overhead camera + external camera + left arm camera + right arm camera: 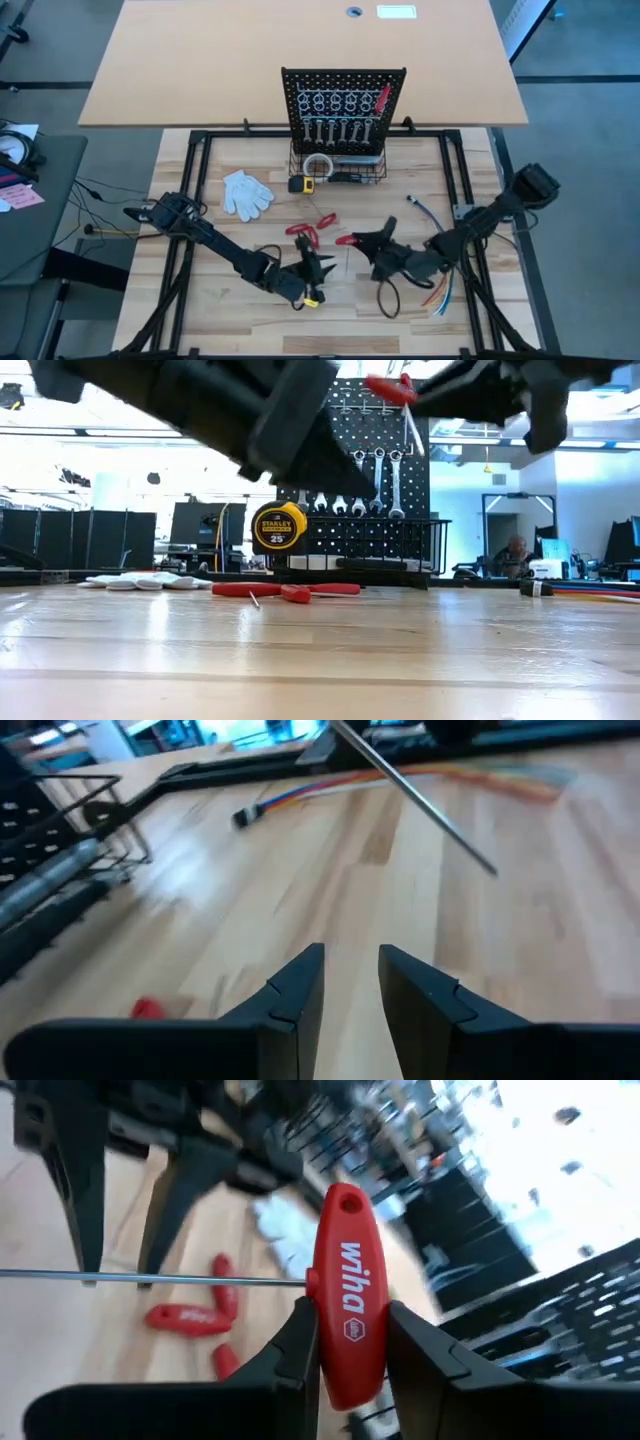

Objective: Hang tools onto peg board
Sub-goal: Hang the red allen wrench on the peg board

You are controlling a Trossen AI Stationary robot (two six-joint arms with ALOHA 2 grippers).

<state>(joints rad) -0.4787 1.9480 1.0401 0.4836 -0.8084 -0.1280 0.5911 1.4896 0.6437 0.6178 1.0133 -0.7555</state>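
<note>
Wooden bench [230,300]: right gripper [345,1342] clamps a red-handled tool [349,1310] mid-bench; left gripper [350,985], slightly parted, seemingly holds nothing, near mid-bench. Peg board [344,98] stands at back edge.

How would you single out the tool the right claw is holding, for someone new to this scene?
Start at the black peg board at the table's far side, then come toward the near edge to the right claw. Clamped in it is a red T-handle driver with a long thin steel shaft, lifted off the wood, unlike the red-handled tools lying flat nearby.
</note>
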